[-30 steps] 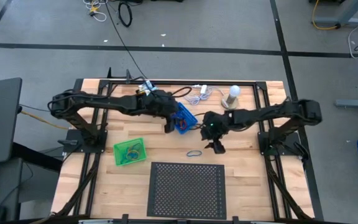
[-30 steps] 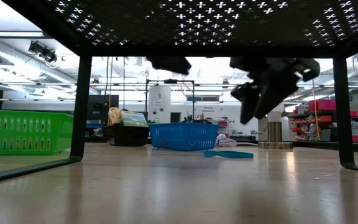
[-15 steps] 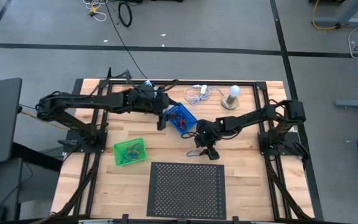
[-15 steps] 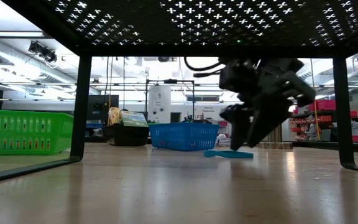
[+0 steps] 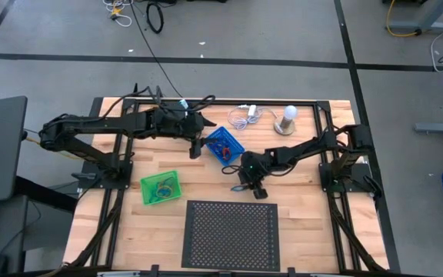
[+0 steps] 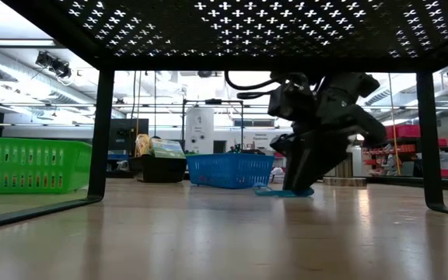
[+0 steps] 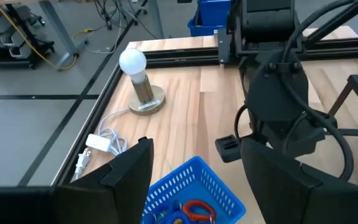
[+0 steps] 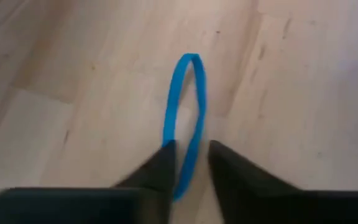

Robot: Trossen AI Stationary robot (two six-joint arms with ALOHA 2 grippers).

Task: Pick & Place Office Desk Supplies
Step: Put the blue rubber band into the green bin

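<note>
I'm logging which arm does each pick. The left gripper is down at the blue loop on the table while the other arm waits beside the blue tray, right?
Not quite: it is the right gripper that is down at the blue loop, as the high view and right wrist view show, one finger on each side of the band. The left gripper is the one waiting beside the blue tray.

The table (image 5: 298,201) is pale, smooth wood; the blue loop (image 8: 183,118) looks rubbery; the blue tray (image 7: 188,186) is perforated plastic.
</note>
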